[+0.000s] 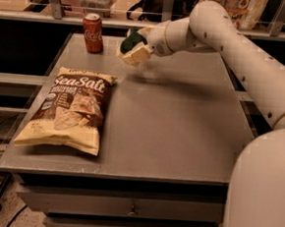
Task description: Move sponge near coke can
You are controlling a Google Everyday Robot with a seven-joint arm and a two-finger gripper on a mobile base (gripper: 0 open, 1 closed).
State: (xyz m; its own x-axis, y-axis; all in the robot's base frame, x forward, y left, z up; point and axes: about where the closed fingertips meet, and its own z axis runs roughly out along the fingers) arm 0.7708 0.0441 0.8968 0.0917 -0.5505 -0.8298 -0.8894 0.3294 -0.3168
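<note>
The red coke can stands upright at the table's far left corner. My gripper is shut on the sponge, dark green between my pale yellow fingers. It holds the sponge in the air above the far part of the grey table, a short way to the right of the can. The sponge's shadow falls on the tabletop below and to the right.
A tan-and-brown "Sea Salt" chip bag lies flat on the table's left side, near the front. My white arm reaches in from the right. A shelf with rails runs behind the table. Drawers are below the front edge.
</note>
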